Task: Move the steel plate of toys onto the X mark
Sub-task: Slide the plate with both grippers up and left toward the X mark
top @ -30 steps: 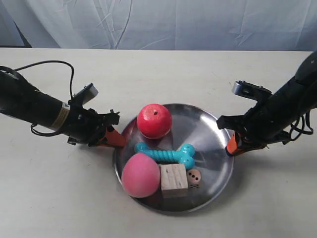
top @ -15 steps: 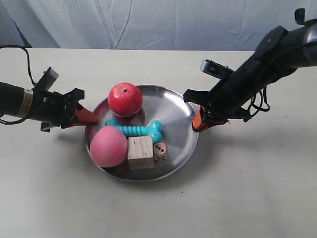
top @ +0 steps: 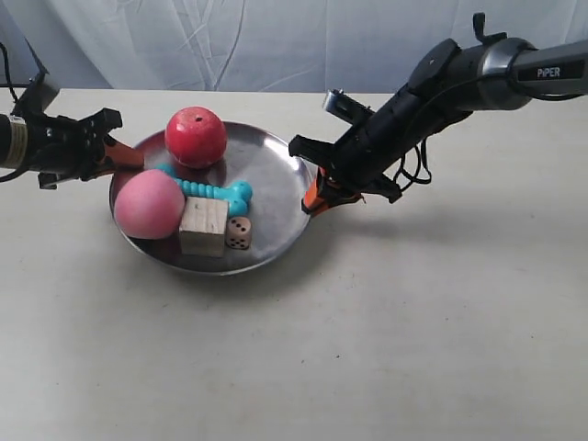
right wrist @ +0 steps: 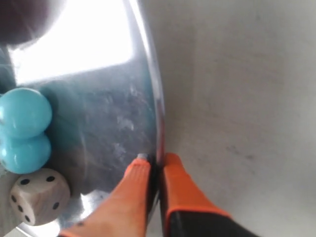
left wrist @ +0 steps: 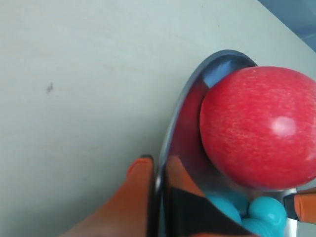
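Observation:
The steel plate carries the red ball, pink egg, turquoise bone, wooden cube and die. My left gripper is shut on the rim beside the red ball. In the left wrist view this gripper pinches the rim next to the ball. My right gripper is shut on the opposite rim. In the right wrist view it clamps the plate near the bone and die. I make out no X mark.
The pale table runs wide in front and to the exterior view's right. A wrinkled white curtain closes off the back edge. A tiny dark speck lies on the table in the left wrist view, too small to identify.
Both arms have carried the plate toward the exterior view's left and farther back. The toys rode along and kept their places on it. Both grips stayed shut on the rim.

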You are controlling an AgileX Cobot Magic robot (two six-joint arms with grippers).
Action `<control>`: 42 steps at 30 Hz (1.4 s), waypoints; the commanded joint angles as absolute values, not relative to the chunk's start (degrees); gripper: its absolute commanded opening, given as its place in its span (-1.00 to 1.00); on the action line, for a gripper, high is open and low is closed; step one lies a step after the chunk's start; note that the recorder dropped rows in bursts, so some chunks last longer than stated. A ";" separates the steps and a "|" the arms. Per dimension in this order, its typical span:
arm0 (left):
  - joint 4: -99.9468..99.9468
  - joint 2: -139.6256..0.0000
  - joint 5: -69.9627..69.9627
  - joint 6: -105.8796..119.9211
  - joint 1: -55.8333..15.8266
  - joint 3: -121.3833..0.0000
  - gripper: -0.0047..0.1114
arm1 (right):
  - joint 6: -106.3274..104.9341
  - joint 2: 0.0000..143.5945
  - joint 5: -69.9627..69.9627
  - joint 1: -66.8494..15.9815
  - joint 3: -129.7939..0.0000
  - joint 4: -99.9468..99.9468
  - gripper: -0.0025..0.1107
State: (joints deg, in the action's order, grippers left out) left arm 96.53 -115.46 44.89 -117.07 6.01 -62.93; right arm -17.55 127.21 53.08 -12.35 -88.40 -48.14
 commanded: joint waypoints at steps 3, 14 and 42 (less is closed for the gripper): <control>97.91 -114.62 43.57 -119.87 5.12 -64.60 -0.92 | -18.41 129.81 60.38 -15.81 -94.81 -53.82 -0.97; 99.95 -116.63 40.23 -119.75 4.27 -62.25 -0.92 | -17.32 132.87 59.84 -17.81 -96.39 -52.73 -0.97; 99.72 -122.82 40.56 -119.25 4.40 -63.16 -0.31 | -16.57 132.87 52.25 -17.81 -96.39 -46.97 -0.97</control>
State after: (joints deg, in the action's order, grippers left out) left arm 99.92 -122.02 37.85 -118.41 6.19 -63.04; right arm -13.42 133.77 51.42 -15.88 -95.51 -42.71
